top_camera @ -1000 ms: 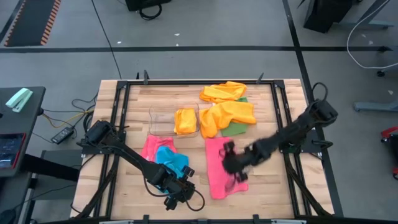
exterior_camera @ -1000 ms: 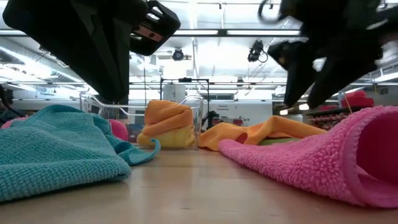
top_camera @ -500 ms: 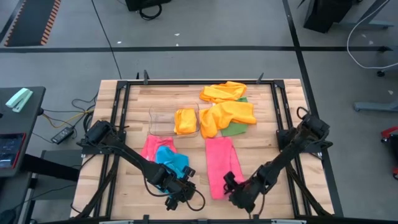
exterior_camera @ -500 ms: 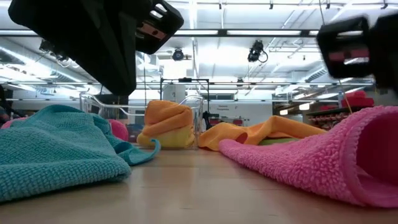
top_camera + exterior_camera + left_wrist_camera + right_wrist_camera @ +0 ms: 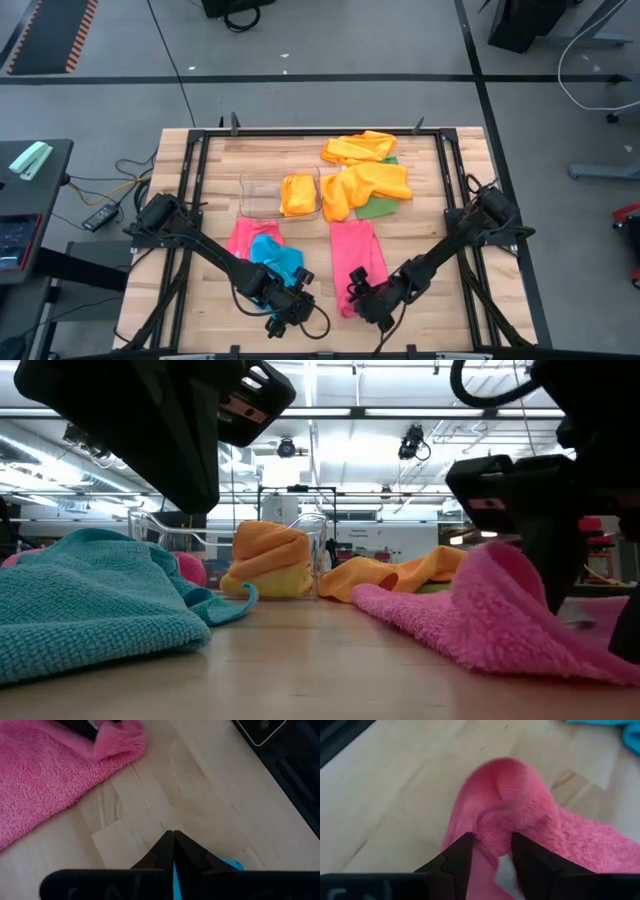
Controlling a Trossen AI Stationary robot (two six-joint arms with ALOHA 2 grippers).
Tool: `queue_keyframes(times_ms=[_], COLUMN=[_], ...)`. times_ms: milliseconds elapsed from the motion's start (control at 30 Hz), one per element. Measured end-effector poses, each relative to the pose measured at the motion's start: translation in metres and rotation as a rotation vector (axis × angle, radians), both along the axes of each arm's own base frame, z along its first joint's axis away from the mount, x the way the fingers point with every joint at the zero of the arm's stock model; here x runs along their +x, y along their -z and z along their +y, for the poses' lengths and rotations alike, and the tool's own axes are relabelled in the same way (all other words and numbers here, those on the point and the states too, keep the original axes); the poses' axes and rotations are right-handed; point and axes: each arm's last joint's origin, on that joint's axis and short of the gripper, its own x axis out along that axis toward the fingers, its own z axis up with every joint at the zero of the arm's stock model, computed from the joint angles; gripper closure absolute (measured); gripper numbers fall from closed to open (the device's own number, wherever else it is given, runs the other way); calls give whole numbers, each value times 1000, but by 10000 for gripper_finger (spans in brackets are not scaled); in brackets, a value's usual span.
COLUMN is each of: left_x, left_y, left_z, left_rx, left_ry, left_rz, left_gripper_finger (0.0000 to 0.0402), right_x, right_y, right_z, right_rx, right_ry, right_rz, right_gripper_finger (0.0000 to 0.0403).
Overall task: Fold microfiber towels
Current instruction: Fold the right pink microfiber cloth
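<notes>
High view: right hand (image 5: 357, 291), part open, is at pink towel (image 5: 358, 262); left hand (image 5: 290, 312), shut empty, hides blue towel (image 5: 277, 259) beside bin (image 5: 262, 194).

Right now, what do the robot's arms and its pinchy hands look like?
Both arms are black and thin, built from jointed segments, each rising from a chunky black base at a table edge. The left gripper and right gripper each end in two dark, wedge-shaped fingers. A thin black cable loops beside the left gripper. No coloured markings show.
</notes>
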Motion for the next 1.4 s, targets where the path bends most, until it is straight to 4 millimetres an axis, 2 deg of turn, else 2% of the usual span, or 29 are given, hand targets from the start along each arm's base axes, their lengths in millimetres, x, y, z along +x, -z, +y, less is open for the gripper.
queue_keyframes(times_ms=[467, 567, 733, 867, 1033, 1267, 1400], left_x=[0, 0, 0, 0, 0, 0, 0], left_y=[0, 0, 0, 0, 0, 0, 0], left_z=[0, 0, 0, 0, 0, 0, 0], left_rx=[1, 1, 1, 1, 0, 1, 2], left_ry=[0, -1, -1, -1, -1, -1, -1], left_rz=[2, 2, 3, 2, 3, 3, 4], left_gripper_finger=[384, 388, 384, 377, 384, 384, 376], right_x=[1, 1, 1, 2, 3, 5, 8], right_y=[-2, -2, -2, -3, -4, -7, 3], right_z=[0, 0, 0, 1, 2, 4, 6], right_rx=[-21, -33, -30, 0, 41, 83, 89], right_ry=[-44, -55, -53, -30, -12, -28, -42], right_rz=[-31, -35, -28, -39, -36, -67, -63], right_gripper_finger=[254, 282, 352, 368, 355, 297, 278])
